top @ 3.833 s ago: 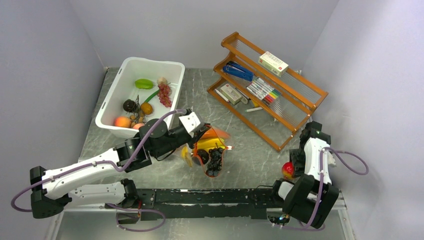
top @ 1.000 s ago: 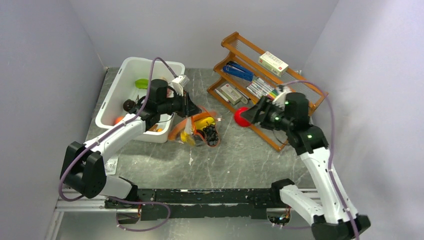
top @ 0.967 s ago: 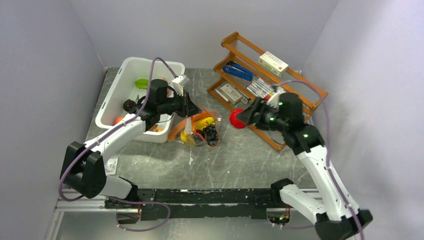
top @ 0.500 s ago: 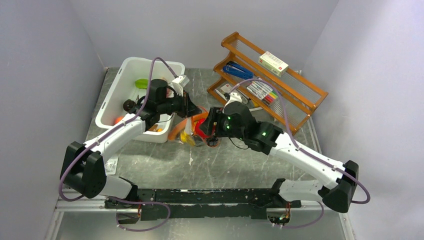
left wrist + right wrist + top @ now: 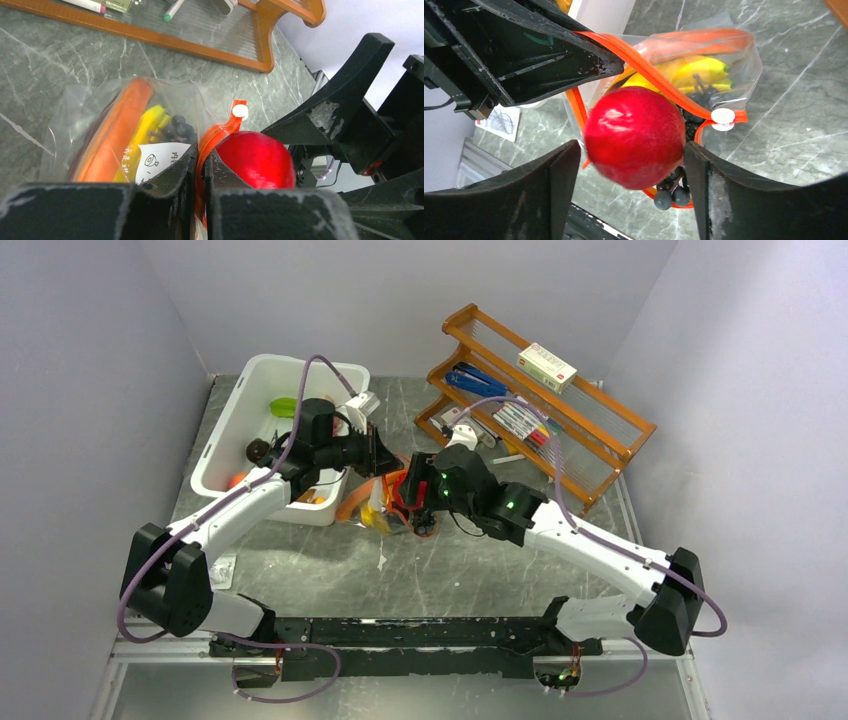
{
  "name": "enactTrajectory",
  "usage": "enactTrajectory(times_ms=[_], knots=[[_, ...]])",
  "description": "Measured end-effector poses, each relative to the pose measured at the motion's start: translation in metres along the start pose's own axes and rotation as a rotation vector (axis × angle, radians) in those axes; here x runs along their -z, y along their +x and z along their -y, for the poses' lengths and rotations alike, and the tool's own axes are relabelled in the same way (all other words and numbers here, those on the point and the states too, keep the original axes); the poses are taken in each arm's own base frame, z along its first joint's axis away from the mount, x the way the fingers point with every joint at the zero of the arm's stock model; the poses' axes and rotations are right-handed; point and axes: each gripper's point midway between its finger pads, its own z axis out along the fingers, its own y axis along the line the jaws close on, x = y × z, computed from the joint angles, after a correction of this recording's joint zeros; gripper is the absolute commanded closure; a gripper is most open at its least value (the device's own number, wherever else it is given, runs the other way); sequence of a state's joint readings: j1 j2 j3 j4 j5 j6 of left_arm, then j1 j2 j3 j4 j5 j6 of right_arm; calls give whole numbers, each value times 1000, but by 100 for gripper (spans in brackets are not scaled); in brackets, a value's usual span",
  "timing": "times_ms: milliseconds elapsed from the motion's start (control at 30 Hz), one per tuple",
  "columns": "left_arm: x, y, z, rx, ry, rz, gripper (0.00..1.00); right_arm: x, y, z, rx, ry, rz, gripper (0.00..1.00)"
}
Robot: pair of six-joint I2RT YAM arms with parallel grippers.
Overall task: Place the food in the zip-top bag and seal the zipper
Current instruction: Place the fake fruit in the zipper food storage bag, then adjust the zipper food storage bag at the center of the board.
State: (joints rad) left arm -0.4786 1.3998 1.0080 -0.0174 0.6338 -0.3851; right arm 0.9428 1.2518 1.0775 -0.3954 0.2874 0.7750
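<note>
Step in hand: loading; sealing not started. Left end effector (image 5: 201, 159) is pinched tight on the zipper (image 5: 659, 80), holding one lip of the zip-top bag (image 5: 75, 115) up so the mouth gapes. Right end effector (image 5: 631, 150) has opened around a red round fruit (image 5: 634, 135), letting it go, parked right at the mouth, not yet past the strip. Bag sits mid-tabletop (image 5: 50, 60), just beside the white bin (image 5: 222, 425) at the far-left corner; more food shows in the bin.

Already inside: banana bunch (image 5: 145, 130), dark grapes (image 5: 177, 129), orange-rimmed slab (image 5: 117, 125).

Next, I'd say: push the fruit deeper past the lip. Mouth looks barely wider than the fruit, so the left hold has to stay put.

Materials: bag is thin clear film, wrinkled and floppy, with a white label patch (image 5: 160, 160). Zipper is a thin orange-red strip, bowed, with a round white slider tab (image 5: 240, 110) at its end. Fruit is glossy hard plastic, a smooth sphere, likely slippery. Tabletop is grey, veined, stone-look.
</note>
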Motion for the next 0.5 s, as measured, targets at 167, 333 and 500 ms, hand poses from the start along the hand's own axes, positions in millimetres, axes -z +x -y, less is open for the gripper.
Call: enactTrajectory(times_ms=[167,333,500], knots=[[0,2,-1,-19,2,-7,93,8,-7,1,91,-28,29,0],[1,3,-1,-30,5,-12,93,19,-18,-3,166,-62,66,0],[1,5,0,-53,18,-23,93,26,-29,4,281,-44,107,19]])
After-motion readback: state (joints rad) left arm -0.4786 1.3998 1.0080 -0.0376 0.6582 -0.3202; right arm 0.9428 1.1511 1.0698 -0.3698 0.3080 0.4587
